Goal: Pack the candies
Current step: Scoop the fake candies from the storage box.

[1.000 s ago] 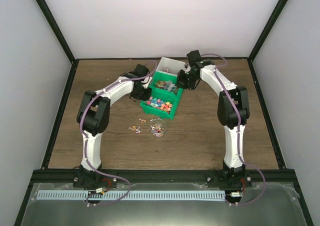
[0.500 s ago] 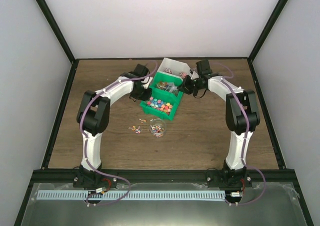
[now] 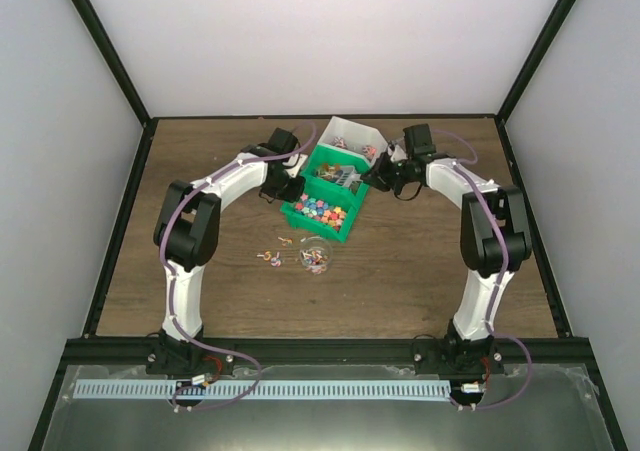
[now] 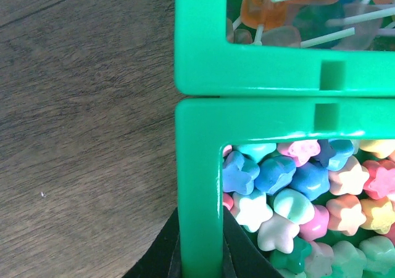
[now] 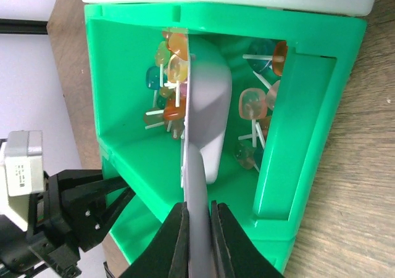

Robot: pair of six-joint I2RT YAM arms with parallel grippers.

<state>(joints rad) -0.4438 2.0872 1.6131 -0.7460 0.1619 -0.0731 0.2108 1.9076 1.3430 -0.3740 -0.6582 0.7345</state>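
Note:
Star-shaped candies [image 4: 296,192] in pink, blue, yellow and green fill the front green bin [image 4: 199,167]. My left gripper [image 4: 199,244] is shut on that bin's left wall, one finger inside and one outside. The back green bin [image 5: 296,105] holds lollipops [image 5: 253,105]. My right gripper [image 5: 199,219] is shut on the handle of the grey scoop [image 5: 207,124], whose bowl lies tilted inside the lollipop bin. From above, the left gripper [image 3: 283,186] and right gripper [image 3: 373,176] flank the two green bins [image 3: 345,226].
A white bin [image 3: 350,134] stands just behind the green bins. A clear cup [image 3: 316,256] with a few sweets sits in front of them, with loose sweets [image 3: 272,253] on the wood to its left. The table's back edge is close behind.
The right arm has swung out to the right, its wrist now farther from the bins, with the scoop still in its grip over the back green bin. The left arm has not moved.

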